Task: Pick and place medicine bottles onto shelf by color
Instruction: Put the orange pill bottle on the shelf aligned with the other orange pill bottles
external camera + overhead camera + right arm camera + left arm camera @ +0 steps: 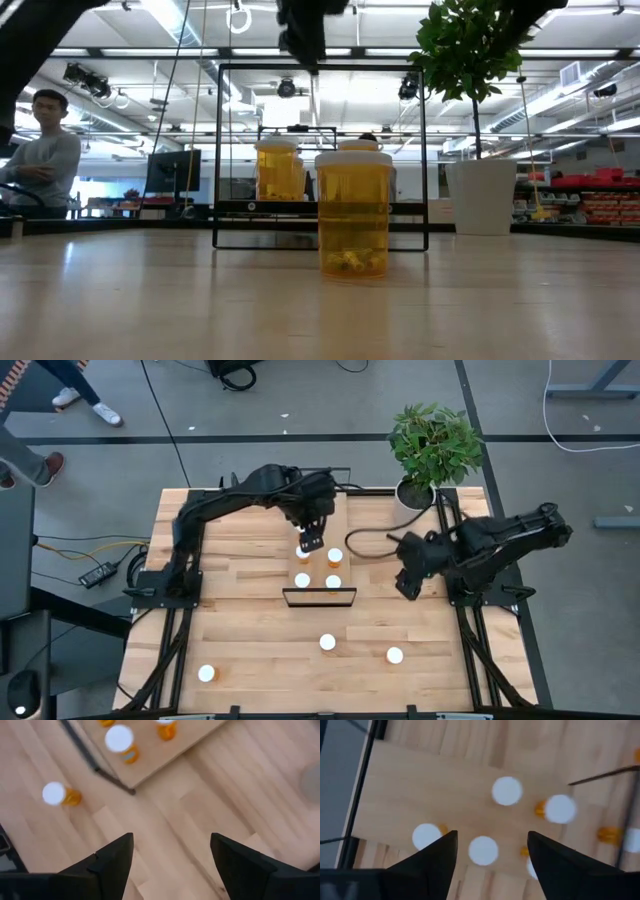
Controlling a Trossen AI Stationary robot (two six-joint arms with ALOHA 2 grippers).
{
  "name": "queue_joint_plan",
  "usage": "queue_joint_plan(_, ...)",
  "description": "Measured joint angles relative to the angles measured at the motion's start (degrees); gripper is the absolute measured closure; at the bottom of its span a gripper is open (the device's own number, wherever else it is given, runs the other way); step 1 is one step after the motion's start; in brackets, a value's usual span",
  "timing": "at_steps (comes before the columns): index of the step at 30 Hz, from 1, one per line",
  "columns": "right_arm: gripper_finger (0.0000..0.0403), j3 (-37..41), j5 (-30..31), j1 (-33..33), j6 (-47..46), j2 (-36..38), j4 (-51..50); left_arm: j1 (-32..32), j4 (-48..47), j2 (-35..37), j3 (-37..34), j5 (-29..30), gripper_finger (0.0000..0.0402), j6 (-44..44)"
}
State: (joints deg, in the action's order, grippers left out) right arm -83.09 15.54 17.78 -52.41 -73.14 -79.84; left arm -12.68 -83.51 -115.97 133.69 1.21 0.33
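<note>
Left gripper (pixel 312 544), fingers open and empty, hovers above the shelf (pixel 345 520), where five medicine bottles (pixel 335 556) stand grouped.

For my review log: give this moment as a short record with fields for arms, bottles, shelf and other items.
left gripper: open, above the bottles on the shelf, holding nothing
right gripper: open, empty, moving at the table's right side
shelf: far centre of the table, black frame at its near edge
bottles on shelf: five, white caps, e.g.
bottles off shelf: three on the near table, e.g.
plant: far right corner, white pot
</note>
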Motion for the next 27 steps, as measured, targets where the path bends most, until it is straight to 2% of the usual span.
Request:
queue_joint_plan(6, 0.0109, 0.0, -1.17, 7.71, -4.99, -5.17, 4.36, 4.17, 0.95, 4.3, 0.0, -0.09, 0.0177, -1.66)
queue_joint_plan(16, 0.0073, 0.02, -1.28, 22.42, -22.85, -11.23, 6.92, 12.74, 0.58, 7.26, 0.08, -0.05, 0.0185, -8.27)
queue_joint_plan(22, 0.0071, 0.02, -1.28, 28.82, -23.45, -16.95, 8.4, 16.37, 3.3, 7.35, 0.08, 0.39, 0.0192, -13.62)
queue_joint_plan(27, 0.0071, 0.02, -1.18, 30.38, -21.8, -22.99, 11.44, 17.87, 5.54, 7.33, 0.08, 0.91, 0.0195, -17.21)
